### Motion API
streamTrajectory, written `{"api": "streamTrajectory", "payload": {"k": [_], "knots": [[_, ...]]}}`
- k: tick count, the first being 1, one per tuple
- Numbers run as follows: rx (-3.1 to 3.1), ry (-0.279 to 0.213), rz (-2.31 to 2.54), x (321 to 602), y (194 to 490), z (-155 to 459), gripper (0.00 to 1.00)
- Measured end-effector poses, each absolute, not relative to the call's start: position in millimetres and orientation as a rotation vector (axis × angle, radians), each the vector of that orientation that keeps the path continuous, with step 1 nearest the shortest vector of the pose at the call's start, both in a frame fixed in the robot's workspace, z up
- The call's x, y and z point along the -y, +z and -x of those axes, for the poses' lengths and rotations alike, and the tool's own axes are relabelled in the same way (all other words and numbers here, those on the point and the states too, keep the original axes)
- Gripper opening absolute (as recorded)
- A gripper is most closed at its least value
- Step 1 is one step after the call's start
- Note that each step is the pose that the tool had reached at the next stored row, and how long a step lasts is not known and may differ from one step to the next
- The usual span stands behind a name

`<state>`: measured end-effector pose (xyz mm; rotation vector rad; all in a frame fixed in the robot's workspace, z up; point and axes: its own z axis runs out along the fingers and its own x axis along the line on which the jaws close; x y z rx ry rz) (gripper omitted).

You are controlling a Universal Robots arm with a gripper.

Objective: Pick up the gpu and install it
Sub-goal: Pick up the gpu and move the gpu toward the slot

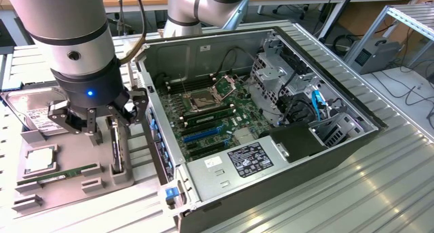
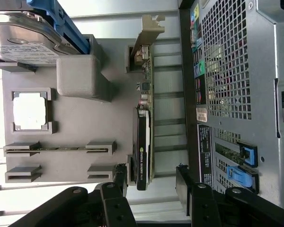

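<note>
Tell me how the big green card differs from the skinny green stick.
The gpu is thicker than the RAM stick. The gpu carries a black block and a silver bracket; the RAM stick is plain. The gripper has its jaws open over the gpu, not the RAM stick. Both are green boards standing on edge in the gray tray.

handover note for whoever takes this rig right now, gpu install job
The gripper is open, fingers either side of the gpu, not clamped on it.
The gpu stands on edge in its slot on the grey tray, beside the open pc case.
Done: gripper lined up over the card.
Left: gpu not yet gripped, lifted or seated on the motherboard.
</note>
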<state>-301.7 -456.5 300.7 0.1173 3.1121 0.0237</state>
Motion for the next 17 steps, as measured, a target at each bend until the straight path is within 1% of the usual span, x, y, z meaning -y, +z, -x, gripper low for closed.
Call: {"api": "streamTrajectory", "payload": {"k": [17], "knots": [[-3.112,0.024,-0.117,456.5,296.5,301.9,0.54]]}}
